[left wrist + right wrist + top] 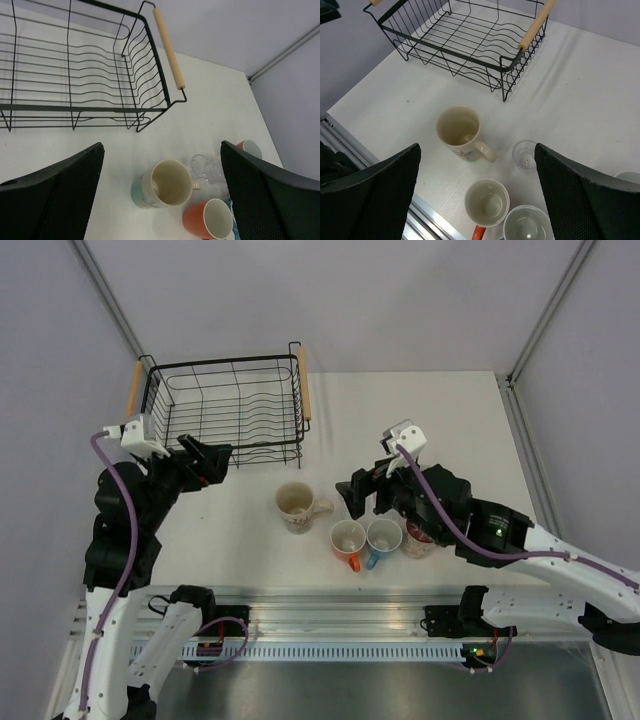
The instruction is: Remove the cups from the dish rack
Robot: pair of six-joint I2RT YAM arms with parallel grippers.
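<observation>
The black wire dish rack (pixel 235 420) stands at the far left and holds no cups; it also shows in the left wrist view (pixel 75 107) and the right wrist view (pixel 533 27). The cups stand on the table in front of it: a cream mug (pixel 296 504), an orange mug (pixel 347 540), a blue mug (pixel 383 537) and a pink-red cup (pixel 418 538) partly under the right arm. A small clear glass (pixel 525 155) stands behind the orange mug. My left gripper (pixel 205 462) is open and empty at the rack's near edge. My right gripper (pixel 362 495) is open and empty above the cups.
The aluminium rail (pixel 330 625) runs along the table's near edge, close to the orange and blue mugs. Grey walls enclose the table on the left, back and right.
</observation>
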